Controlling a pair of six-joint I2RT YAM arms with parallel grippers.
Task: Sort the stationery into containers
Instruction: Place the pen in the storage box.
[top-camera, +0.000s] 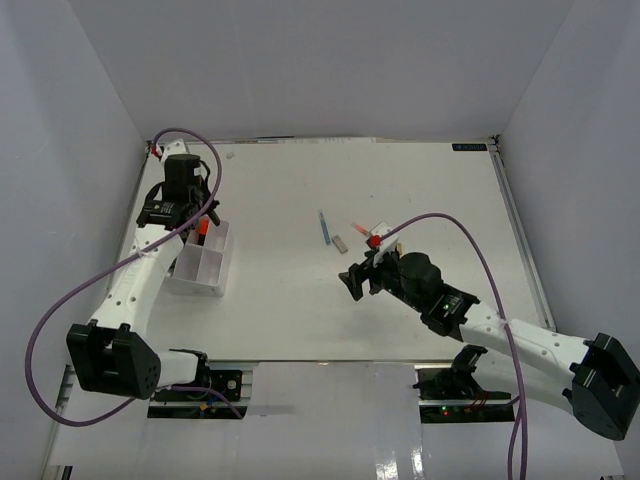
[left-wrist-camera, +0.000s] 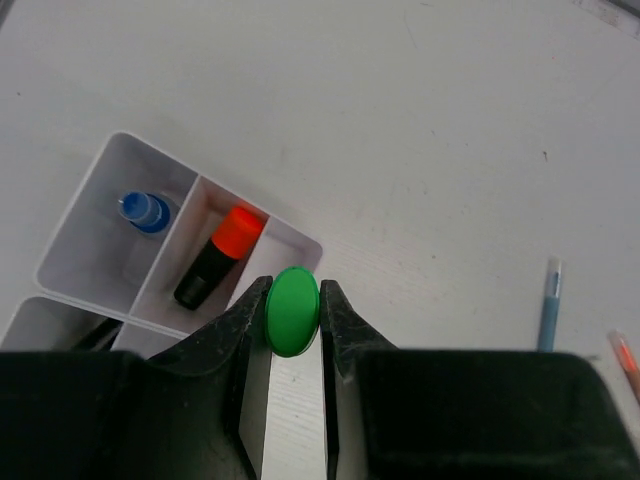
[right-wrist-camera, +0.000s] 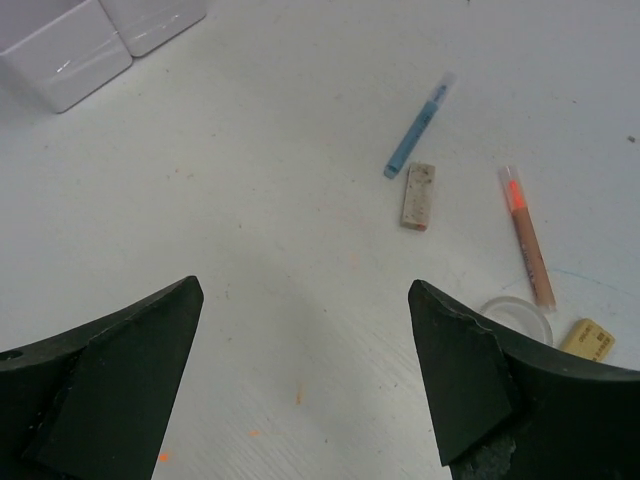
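The tray sits left of the pens (well apart).

Left pincer tight on a green-capped highlighter, arm stretched forward; right pincer wide apart, arm angled inward.

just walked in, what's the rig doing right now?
The left end effector is shut on a green-capped highlighter, holding it over the edge of the organizer tray. The tray already holds an orange-capped highlighter and a blue-capped bottle. The right end effector is open and empty above the table. A blue pen, a grey block, an orange pen, a tape roll and a tan block lie unsorted.
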